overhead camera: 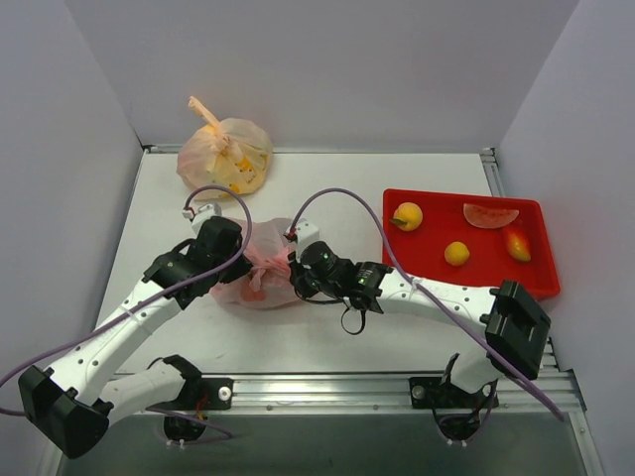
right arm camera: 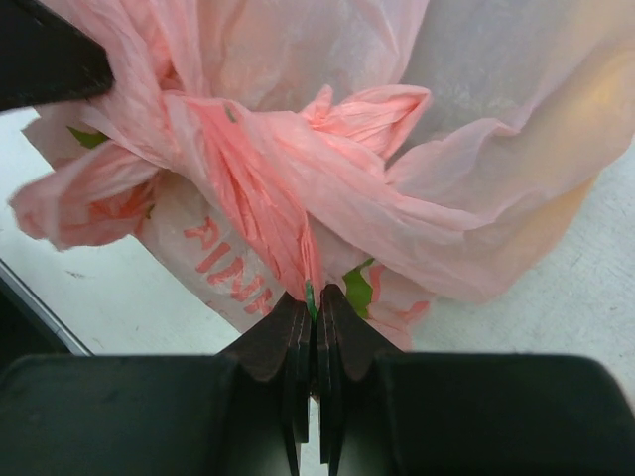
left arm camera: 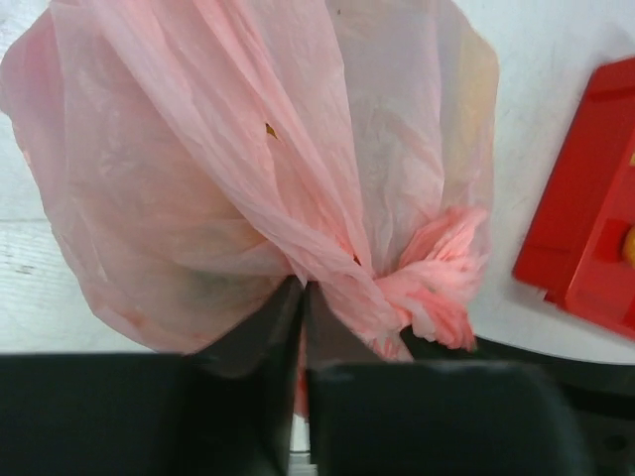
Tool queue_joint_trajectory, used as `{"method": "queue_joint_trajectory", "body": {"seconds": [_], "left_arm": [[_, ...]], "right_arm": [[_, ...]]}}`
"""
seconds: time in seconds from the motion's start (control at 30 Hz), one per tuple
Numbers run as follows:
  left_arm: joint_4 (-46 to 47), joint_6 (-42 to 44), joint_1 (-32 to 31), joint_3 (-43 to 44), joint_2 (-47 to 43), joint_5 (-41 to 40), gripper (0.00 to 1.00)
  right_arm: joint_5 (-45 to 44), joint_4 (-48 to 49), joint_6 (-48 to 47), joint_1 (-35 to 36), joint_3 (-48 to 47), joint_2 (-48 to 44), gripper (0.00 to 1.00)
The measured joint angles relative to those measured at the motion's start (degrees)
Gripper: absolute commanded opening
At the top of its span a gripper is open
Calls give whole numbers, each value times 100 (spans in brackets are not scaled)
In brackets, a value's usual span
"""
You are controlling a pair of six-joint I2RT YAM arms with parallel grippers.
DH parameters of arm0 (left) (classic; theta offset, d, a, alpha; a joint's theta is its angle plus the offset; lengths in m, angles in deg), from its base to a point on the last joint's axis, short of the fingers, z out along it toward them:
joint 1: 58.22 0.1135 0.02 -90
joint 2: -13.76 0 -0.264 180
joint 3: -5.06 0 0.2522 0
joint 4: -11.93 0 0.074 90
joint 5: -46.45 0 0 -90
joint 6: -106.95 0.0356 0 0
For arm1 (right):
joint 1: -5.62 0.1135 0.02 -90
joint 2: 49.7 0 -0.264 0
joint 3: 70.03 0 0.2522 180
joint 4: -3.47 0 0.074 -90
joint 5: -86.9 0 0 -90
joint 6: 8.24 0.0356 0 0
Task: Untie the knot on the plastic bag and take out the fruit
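The pink plastic bag (overhead camera: 256,283) lies on the white table between my two grippers. Its knot (overhead camera: 270,260) is a twisted pink bunch on top; it also shows in the left wrist view (left arm camera: 429,281) and the right wrist view (right arm camera: 260,159). My left gripper (overhead camera: 241,260) is shut on a fold of the bag's plastic (left arm camera: 303,290) just left of the knot. My right gripper (overhead camera: 297,277) is shut on a strand of plastic (right arm camera: 316,296) below the knot. The fruit is hidden inside the bag (left arm camera: 189,169).
A paler orange bag (overhead camera: 224,154) with a tied tail sits at the back left. A red tray (overhead camera: 446,281) on the right holds two yellow fruits, a watermelon slice (overhead camera: 490,215) and another small fruit. Grey walls close in three sides.
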Motion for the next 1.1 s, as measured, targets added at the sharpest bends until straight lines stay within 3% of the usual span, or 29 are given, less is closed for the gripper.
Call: {"method": "queue_joint_trajectory", "body": {"seconds": [0.3,0.53,0.7,0.77,0.83,0.87,1.03,1.1], "left_arm": [[72,479,302,0,-11,-39,0],[122,1143,1447,0,-105,367,0],[118,1609,2203,0,-114,647,0],[111,1821,2507,4,-103,688,0],[17,2079,2697,105,-22,800,0],[-17,2210,2721,188,33,896,0],[-186,2706,2726,610,127,1412,1],[-260,2778,2721,660,26,1523,18]], "right_arm": [[-210,262,461,-195,693,-422,0],[-310,439,1401,-933,1620,-1403,0],[-337,409,1790,-1027,1974,-1858,1],[-337,328,1843,-1029,1980,-1937,10],[-326,240,1834,-1029,1978,-2006,35],[-323,125,1768,-1027,1947,-2041,56],[-87,-691,1056,-1014,1241,-2096,85],[59,-1056,636,-992,684,-2081,92]]}}
